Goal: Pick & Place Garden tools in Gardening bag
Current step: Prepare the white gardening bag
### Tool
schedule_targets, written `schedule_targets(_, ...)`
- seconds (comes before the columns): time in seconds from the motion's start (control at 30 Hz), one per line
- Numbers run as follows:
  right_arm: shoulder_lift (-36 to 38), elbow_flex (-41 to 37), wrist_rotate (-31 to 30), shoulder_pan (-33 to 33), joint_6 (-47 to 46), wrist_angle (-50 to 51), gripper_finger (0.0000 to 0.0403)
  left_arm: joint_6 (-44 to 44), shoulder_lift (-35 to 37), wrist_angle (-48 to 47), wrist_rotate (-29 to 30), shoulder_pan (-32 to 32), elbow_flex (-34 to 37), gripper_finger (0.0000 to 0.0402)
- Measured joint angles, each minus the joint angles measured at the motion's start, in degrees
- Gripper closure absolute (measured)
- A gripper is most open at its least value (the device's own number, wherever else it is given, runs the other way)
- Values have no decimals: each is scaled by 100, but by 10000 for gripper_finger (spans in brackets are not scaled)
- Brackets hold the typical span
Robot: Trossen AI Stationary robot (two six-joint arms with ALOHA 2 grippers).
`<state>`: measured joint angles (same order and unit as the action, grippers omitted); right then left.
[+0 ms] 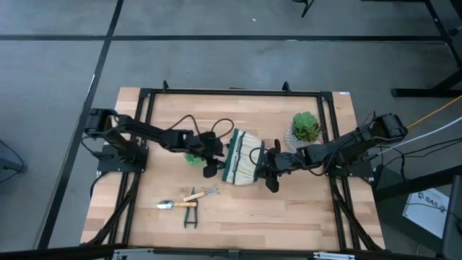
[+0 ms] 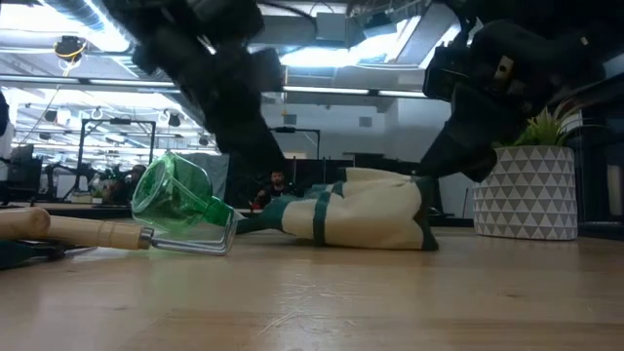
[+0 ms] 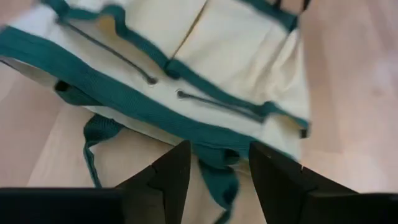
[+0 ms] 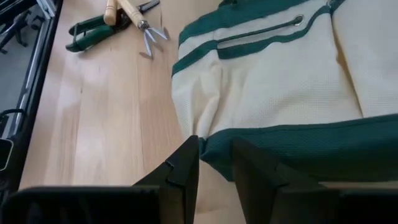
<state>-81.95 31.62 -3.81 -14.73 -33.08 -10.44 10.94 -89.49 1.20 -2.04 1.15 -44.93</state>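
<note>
The beige gardening bag (image 1: pixel 244 163) with green trim lies on its side at the table's middle, its mouth toward the left. My left gripper (image 1: pixel 219 163) is at the mouth end and open; its fingers stand on either side of a green strap (image 3: pixel 219 163) below the rim, and I cannot tell whether they touch it. My right gripper (image 1: pixel 268 170) is at the bag's other end, shut on its green edge. The green spray bottle (image 1: pixel 193 157) lies on its side left of the bag. The trowel (image 1: pixel 170 204), rake (image 1: pixel 205 192) and shears (image 1: pixel 190 216) lie nearer the front edge. My right gripper pinches the bag's green-trimmed edge (image 4: pixel 214 148) between its two fingers, at the end away from the mouth, slanting down from the table's right. The beige cloth puckers just beyond the fingers (image 4: pixel 205 115). The bag lies on its side on the table (image 2: pixel 370 210).
A green plant in a white patterned pot (image 1: pixel 305 130) stands at the back right, close behind my right arm. The spray bottle (image 2: pixel 177 195) lies beside my left arm. Bare wood shows at the front right.
</note>
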Motion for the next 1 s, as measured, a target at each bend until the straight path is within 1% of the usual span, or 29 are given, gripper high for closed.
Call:
schedule_targets(0.13, 0, 0, -2, -31, -15, 17, 306, -55, -338, 358, -11, 160, -2, 244)
schedule_targets(0.27, 0, 9, -15, -32, -211, 424, 306, 191, -553, 615, -362, 286, -4, 238)
schedule_targets(0.4, 0, 9, -258, -32, -423, 960, 306, 421, -738, 561, -583, 405, -4, 231)
schedule_targets(0.47, -2, 9, -379, -32, -506, 1076, 306, 515, -842, 729, -719, 445, -4, 229)
schedule_targets(0.6, -2, 7, -417, -32, -511, 1106, 306, 557, -1099, 1111, -1342, 448, -4, 227)
schedule_targets(0.67, -4, 7, -500, -32, -512, 1131, 306, 541, -1253, 1244, -1559, 419, -4, 228)
schedule_targets(0.83, -4, 7, -518, -32, -513, 1132, 306, 443, -1634, 1553, -1570, 367, -3, 233)
schedule_targets(1.0, -7, 7, -518, -30, -563, 1116, 306, 264, -1831, 2083, -1589, 344, -3, 241)
